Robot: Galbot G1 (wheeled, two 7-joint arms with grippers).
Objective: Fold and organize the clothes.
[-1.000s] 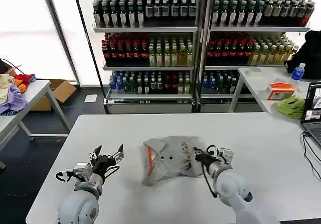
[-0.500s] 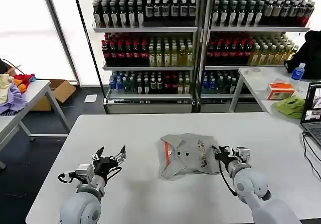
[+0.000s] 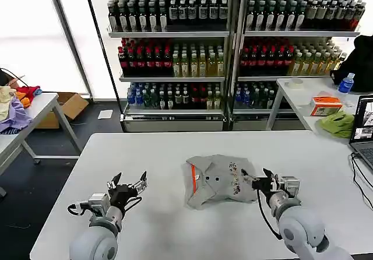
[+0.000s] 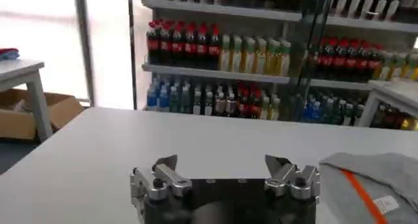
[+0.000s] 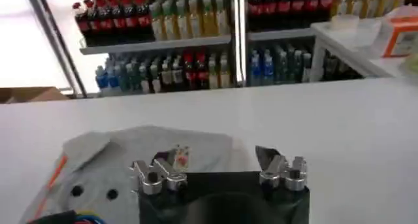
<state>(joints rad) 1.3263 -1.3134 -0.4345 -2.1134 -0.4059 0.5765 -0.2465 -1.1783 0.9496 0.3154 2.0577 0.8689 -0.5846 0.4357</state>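
Two pincers are over your white desk [image 3: 175,149], and both stand wide with nothing between their fingers. Your right pincer [image 3: 263,182] hangs just beside the right edge of the folded grey shirt [image 3: 218,180]; in the right wrist view, that pincer [image 5: 221,168] has its two fingertips spread apart, one over the cloth's edge and the other over bare desk, and you cannot tell whether it touches the fabric. Your left pincer [image 3: 127,183] sits low over the desk's left front part, well apart from the shirt; in its own wrist view, the left pincer [image 4: 221,168] shows both fingers splayed, with the shirt's orange-lined edge off to one side.

The shirt lies near the middle of the desk as a compact, slightly rumpled bundle, with an orange-lined collar [image 3: 193,177] showing on its left side, two dark buttons beside it, and a small multicoloured print [image 3: 235,175] near its right side.

Beyond the desk you have shelves of bottled drinks [image 3: 175,44], a side desk on the right with a lime-green cloth [image 3: 338,123] and a water bottle [image 3: 345,84], and another on the left with coloured fabrics [image 3: 14,105].
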